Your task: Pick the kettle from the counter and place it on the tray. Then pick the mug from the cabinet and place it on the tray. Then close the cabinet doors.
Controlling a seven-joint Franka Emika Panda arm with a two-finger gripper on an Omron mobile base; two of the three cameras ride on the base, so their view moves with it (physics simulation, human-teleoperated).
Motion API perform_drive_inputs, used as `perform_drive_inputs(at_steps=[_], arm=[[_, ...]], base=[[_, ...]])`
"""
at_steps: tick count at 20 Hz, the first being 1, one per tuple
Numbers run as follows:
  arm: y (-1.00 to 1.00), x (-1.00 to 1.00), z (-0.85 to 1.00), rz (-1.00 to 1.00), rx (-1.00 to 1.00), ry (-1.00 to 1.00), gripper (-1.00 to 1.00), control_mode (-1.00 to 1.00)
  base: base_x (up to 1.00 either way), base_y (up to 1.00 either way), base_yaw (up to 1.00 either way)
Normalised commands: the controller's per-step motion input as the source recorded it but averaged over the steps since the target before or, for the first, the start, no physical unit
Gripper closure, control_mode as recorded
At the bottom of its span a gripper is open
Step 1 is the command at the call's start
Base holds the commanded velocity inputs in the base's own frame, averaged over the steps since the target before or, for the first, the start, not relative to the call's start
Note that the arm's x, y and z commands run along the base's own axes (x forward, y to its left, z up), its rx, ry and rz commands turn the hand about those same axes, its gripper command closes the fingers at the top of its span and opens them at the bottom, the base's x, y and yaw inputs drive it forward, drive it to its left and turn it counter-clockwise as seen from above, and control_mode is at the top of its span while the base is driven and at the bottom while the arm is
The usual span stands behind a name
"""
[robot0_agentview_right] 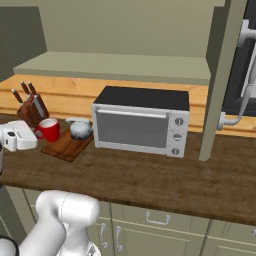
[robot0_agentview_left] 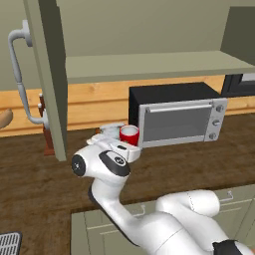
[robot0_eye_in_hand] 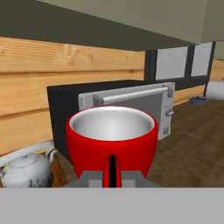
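Observation:
My gripper (robot0_eye_in_hand: pixel 111 176) is shut on the handle of the red mug (robot0_eye_in_hand: pixel 111 138), which stays upright. From the right base camera the mug (robot0_agentview_right: pixel 49 129) is at the left corner of the reddish wooden tray (robot0_agentview_right: pixel 65 148), with the gripper (robot0_agentview_right: pixel 34 134) to its left. Whether the mug touches the tray I cannot tell. The silvery kettle (robot0_agentview_right: pixel 80 129) stands on the tray just right of the mug; the hand camera has the kettle (robot0_eye_in_hand: pixel 25 173) lower left. Both cabinet doors (robot0_agentview_left: pixel 50 74) (robot0_agentview_right: pixel 222 75) stand open over the bare shelf (robot0_agentview_left: pixel 149 64).
A toaster oven (robot0_agentview_right: pixel 142 122) stands on the dark counter (robot0_agentview_right: pixel 150 175) close to the right of the tray. A knife block (robot0_agentview_right: pixel 30 107) sits behind the tray by the wood wall panel. Long bar handles (robot0_agentview_left: pixel 20 74) stick out from the open doors.

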Motion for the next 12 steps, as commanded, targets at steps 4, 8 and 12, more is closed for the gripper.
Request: perform_drive_inputs(at_steps=[4, 8, 12], arm=[[0.06, 0.16, -0.39, -0.05, 0.05, -0.02, 1.0, -1.0], [0.03, 0.19, -0.36, -0.01, 0.07, 0.0, 1.0, -1.0], [0.14, 0.27, -0.37, 0.0, 0.04, 0.0, 1.0, -1.0]], base=[[0.0, 0.0, 0.0], [0.0, 0.0, 0.0], [0.0, 0.0, 0.0]])
